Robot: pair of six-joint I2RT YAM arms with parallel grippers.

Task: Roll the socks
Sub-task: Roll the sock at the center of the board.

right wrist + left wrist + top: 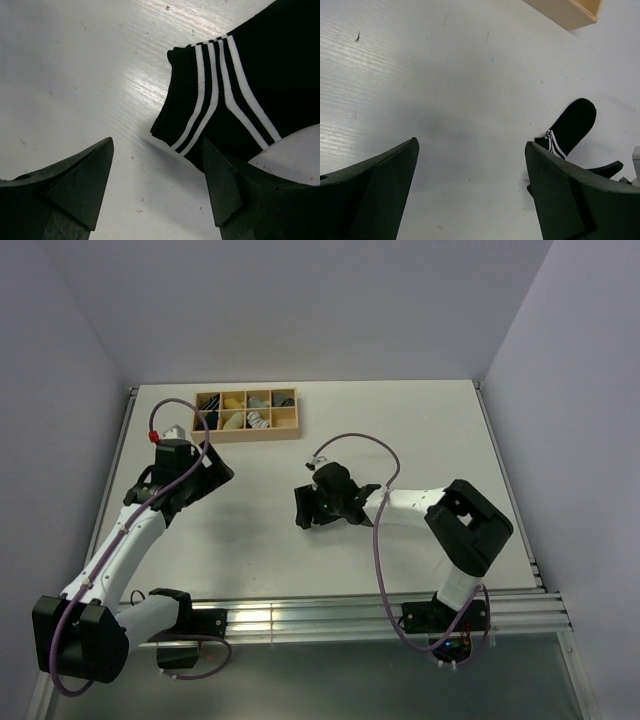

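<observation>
Black sock (250, 90) flat just beyond right gripper (158, 145), jaws apart.

In the top view you have bright, even light from above. The counter (420, 440) looks pale, and the shadows under the arms are soft. In the left wrist view a faint grey shadow lies ahead of the left tool (471, 147), and its fingers (375, 190) are sharp. In the right wrist view the sock (260, 75) is sharp and glare streaks the counter beside it.
</observation>
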